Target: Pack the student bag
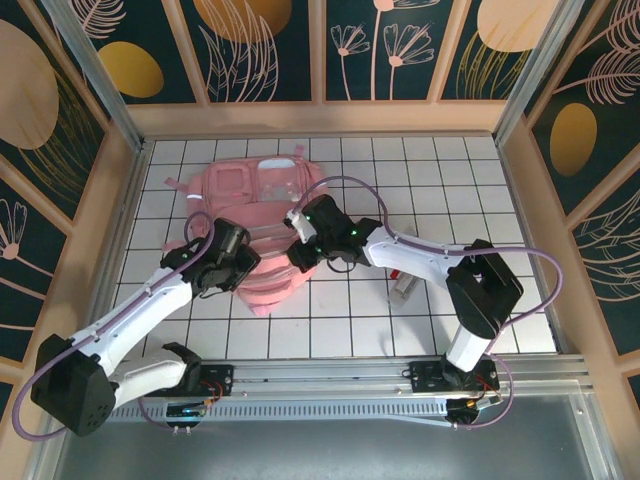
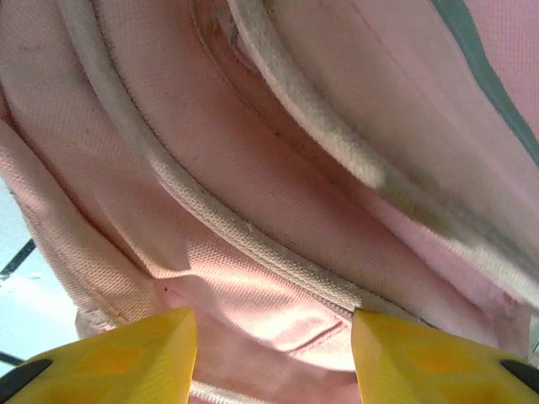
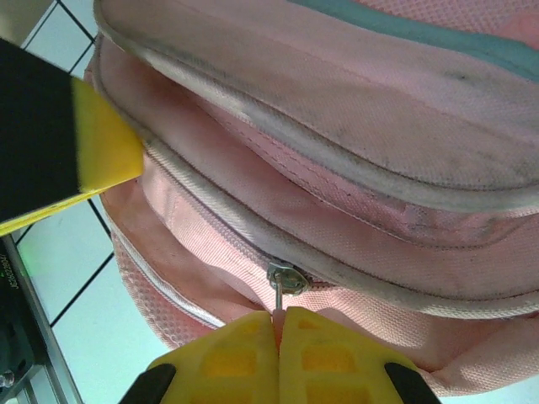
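Observation:
The student bag, a pink fabric backpack, lies flat on the left side of the white gridded table. My right gripper is at its near edge. In the right wrist view the gripper is shut on the pink pull tab of a metal zipper slider, which sits on a zip line of the bag. My left gripper is at the bag's near left edge. Its yellow fingertips stand apart, open, with pink fabric just beyond them. One left finger shows in the right wrist view.
A small cylindrical object with a red part lies on the table right of the bag, under the right arm. Wooden walls enclose the table on three sides. A metal rail runs along the near edge.

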